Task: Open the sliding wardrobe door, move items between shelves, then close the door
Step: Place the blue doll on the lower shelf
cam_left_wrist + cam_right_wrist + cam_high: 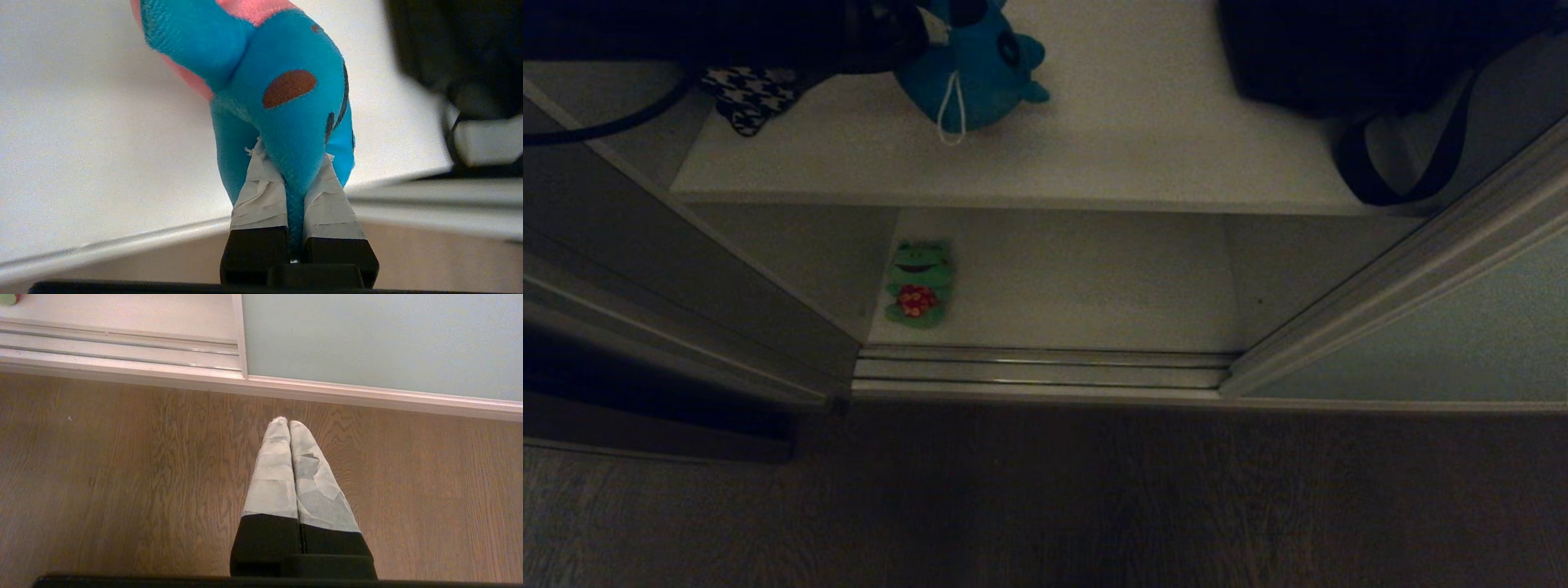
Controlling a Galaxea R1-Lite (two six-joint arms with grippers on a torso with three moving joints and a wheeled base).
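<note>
**Toys on two shelves, door slid open**

Teal toy (976, 69) with pink belly hangs nipped at one limb, over the upper shelf (1094, 155). Green frog (919, 283) lies face-up on the lower shelf (1078, 278), left. Grey-green door (1445, 343) stands right of it.

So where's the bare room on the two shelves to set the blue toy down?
Upper shelf: the wide middle strip between the teal-blue plush, held by the left gripper, and the black strapped bag is bare. Its left end is crowded by the houndstooth cloth. Lower shelf: bare right of the green frog.
</note>
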